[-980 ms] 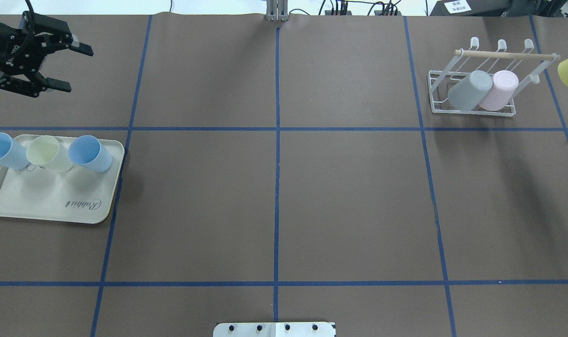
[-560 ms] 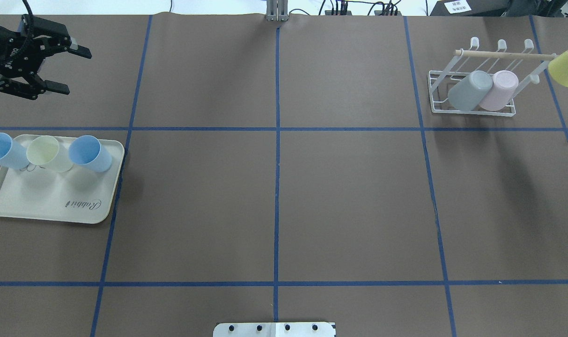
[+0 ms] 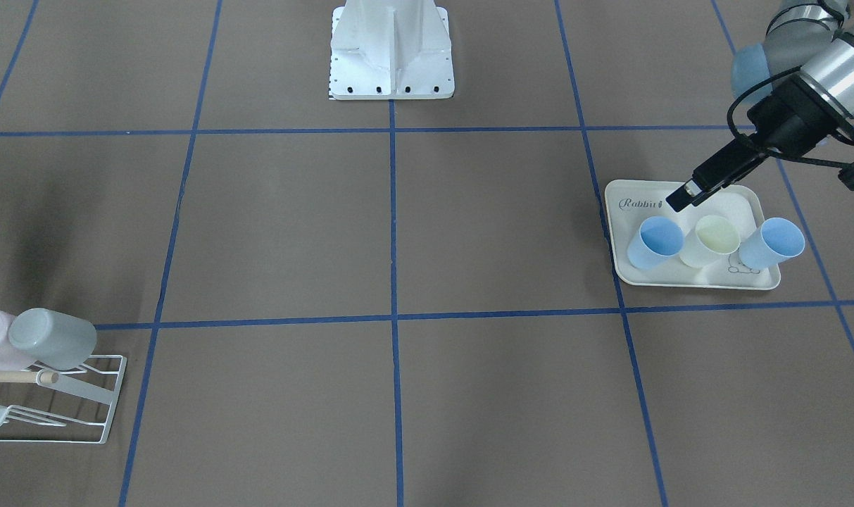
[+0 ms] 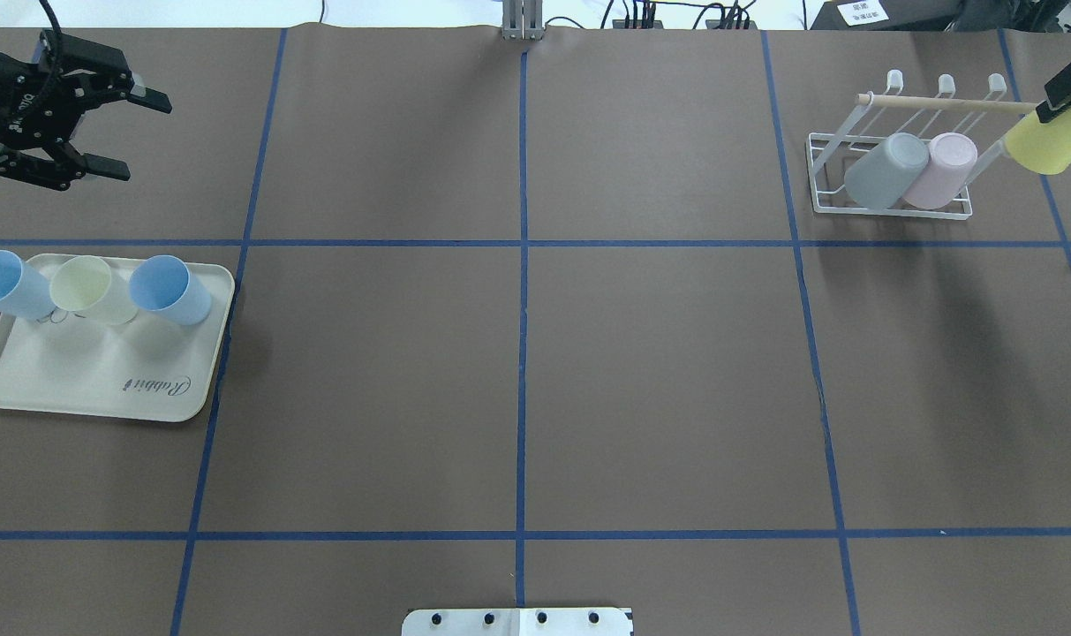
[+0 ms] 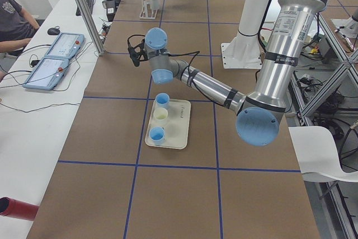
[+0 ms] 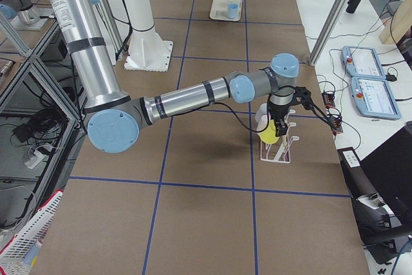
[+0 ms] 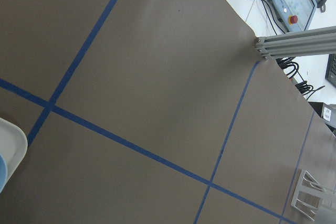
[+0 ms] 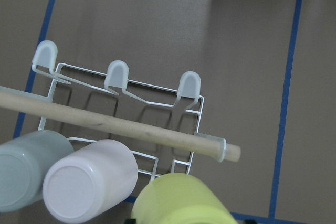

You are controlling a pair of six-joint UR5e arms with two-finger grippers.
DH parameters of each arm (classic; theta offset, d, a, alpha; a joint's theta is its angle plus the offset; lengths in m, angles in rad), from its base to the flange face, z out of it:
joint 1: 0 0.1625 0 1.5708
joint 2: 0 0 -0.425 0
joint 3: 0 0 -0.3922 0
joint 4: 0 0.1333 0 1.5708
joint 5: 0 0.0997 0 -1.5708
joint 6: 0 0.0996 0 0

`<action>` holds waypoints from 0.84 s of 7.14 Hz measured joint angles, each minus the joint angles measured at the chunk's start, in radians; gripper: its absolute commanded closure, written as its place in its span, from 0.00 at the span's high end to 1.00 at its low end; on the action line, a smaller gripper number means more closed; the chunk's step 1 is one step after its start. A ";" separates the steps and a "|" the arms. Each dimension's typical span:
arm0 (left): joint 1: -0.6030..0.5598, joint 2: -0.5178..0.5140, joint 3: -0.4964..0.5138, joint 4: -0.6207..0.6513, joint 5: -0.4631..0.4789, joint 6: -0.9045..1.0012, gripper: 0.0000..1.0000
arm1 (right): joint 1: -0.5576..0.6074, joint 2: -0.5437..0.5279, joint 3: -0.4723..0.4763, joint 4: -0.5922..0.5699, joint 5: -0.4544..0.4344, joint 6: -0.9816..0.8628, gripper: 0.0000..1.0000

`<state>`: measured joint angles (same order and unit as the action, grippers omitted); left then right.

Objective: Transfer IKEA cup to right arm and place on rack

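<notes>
My right gripper (image 4: 1063, 99) is shut on a yellow cup (image 4: 1041, 146) and holds it at the right end of the white wire rack (image 4: 888, 208), just past the tip of its wooden rod (image 4: 950, 102). In the right wrist view the yellow cup (image 8: 178, 203) sits beside a pink cup (image 8: 89, 182) at the rack's corner, below the rod (image 8: 131, 127). Whether it touches the rack I cannot tell. My left gripper (image 4: 133, 134) is open and empty at the far left, beyond the tray.
A grey cup (image 4: 884, 168) and the pink cup (image 4: 941, 168) lean in the rack. A cream rabbit-print tray (image 4: 102, 380) at the left holds two blue cups (image 4: 5, 283) (image 4: 169, 289) and a pale yellow one (image 4: 89, 289).
My right gripper has carried the yellow cup leftwards from the table's right edge to the rack's right end. My left gripper has hardly moved.
</notes>
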<state>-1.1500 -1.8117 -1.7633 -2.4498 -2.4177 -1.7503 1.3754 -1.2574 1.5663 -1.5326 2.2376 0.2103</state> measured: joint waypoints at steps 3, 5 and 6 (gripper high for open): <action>0.000 0.002 -0.001 0.000 0.000 0.000 1.00 | -0.016 0.039 -0.045 0.003 -0.001 0.002 0.22; 0.000 0.003 -0.001 -0.001 0.000 0.000 1.00 | -0.024 0.041 -0.052 0.004 -0.001 0.002 0.22; 0.000 0.003 -0.002 -0.001 0.000 0.000 1.00 | -0.028 0.040 -0.054 0.004 -0.002 0.000 0.24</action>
<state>-1.1501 -1.8086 -1.7651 -2.4512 -2.4176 -1.7503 1.3470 -1.2178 1.5121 -1.5290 2.2357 0.2104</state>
